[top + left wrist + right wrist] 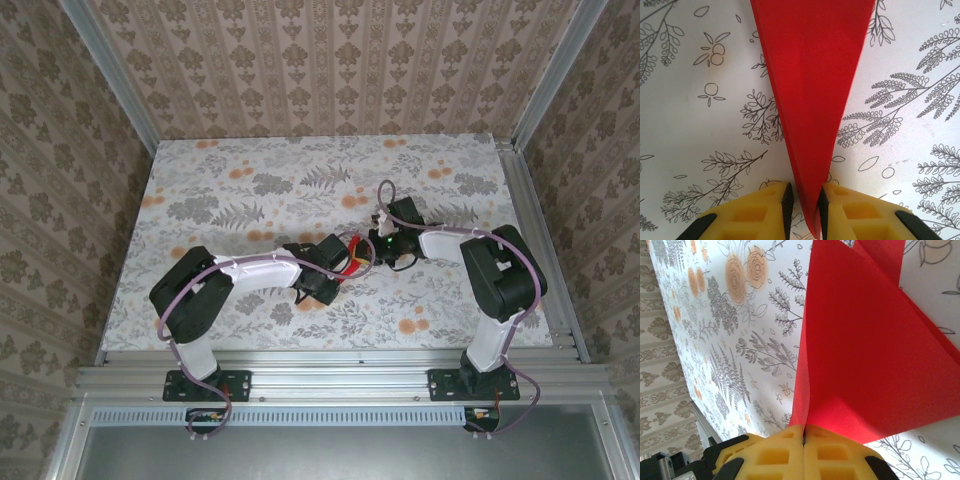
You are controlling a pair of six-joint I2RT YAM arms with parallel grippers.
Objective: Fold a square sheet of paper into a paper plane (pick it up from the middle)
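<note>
My two arms reach in from the near edge and meet about the middle of the floral surface (200, 190), the left from the left, the right from the right. Through my left wrist camera, my left claw (805, 212) has its yellow fingers (760, 215) drawn in narrow, one on each side of the pointed tip of the red paper plane (812, 75). The right pad sits against the paper and a thin sliver of gap shows on the left, so I cannot tell whether this claw really pinches it. From that tip the plane widens away from me into a long, slim triangle above the leaf-printed surface. My right claw (804, 435) is fully closed, its yellow fingers pressed together on a lower edge of the same red paper, which fans up and outward from the grip in overlapping folded layers. Beyond the paper the surface runs on to the far edge, where patterned walls (320, 60) stand.
</note>
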